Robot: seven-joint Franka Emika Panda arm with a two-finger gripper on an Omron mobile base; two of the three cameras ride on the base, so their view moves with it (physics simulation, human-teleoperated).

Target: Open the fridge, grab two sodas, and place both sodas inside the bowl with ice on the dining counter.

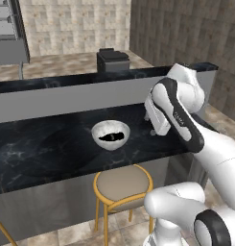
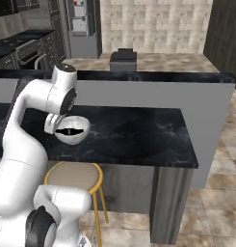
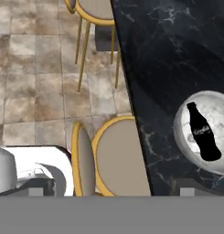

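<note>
A: Start on the left of the left base view. What lies beside the pincer point(image 1: 159, 126)?

B: The bowl with ice point(image 1: 111, 135) sits on the dining worktop point(image 1: 47, 149), to the pincer's left and a little below it. A dark bottle point(image 1: 112, 137) lies inside on its side. In the hand view it rests on the pale ice, cap toward the top of that view.

A: So the bottle is already delivered?

B: It seems so. It lies flat because the bowl is shallow; it could hardly stand there.

A: And the pincer?

B: Released, jaws spread wide, nothing between them. It hangs beside the bowl, above the worktop, with the bowl off to one side rather than under it. My guess is that it has let go and stands clear of the rim.

A: Under it?

B: A round stool point(image 1: 123, 185) with a tan seat and yellow frame stands below the worktop's front edge, beneath the pincer.

A: The red can?

B: I see none in the bowl, so one soda appears to be left.

A: The fridge?

B: Well behind the pincer, far across the room in the right base view, there is a tall grey appliance point(image 2: 83, 26); whether it is the fridge I cannot tell.
</note>
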